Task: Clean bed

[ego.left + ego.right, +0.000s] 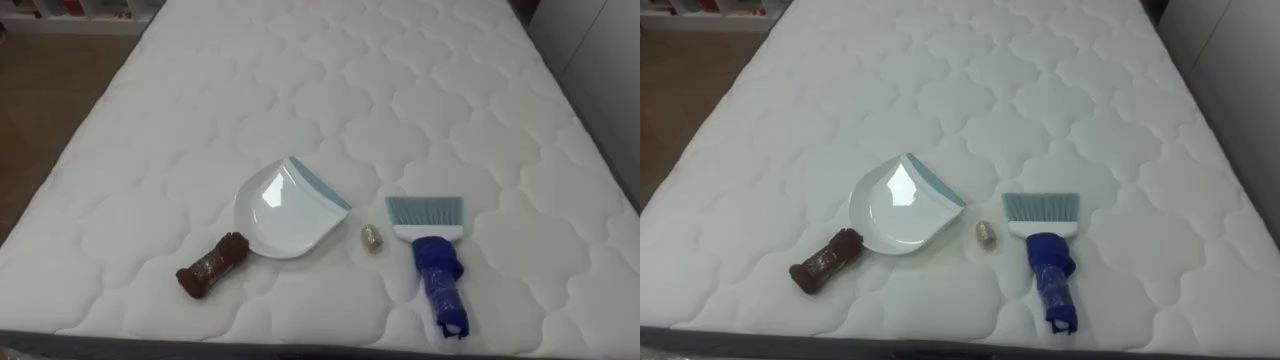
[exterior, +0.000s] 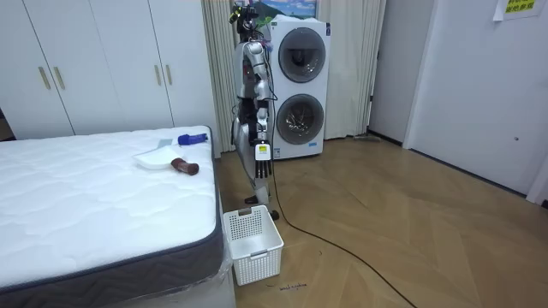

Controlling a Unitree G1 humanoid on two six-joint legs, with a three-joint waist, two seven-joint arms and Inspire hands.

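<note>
White quilted bed (image 1: 420, 90): white dustpan with brown wrapped handle (image 1: 280, 215), small beige crumpled scrap (image 1: 372, 239) just right of it, then blue hand brush with pale bristles (image 1: 435, 262); none touching. The robot stands at the bedside before stacked white washing machines (image 2: 300, 85). White slatted basket (image 2: 253, 244) sits on the floor at the bed corner. Left robot hand (image 2: 263, 164) hangs at its side, fingers slack, holding nothing.
</note>
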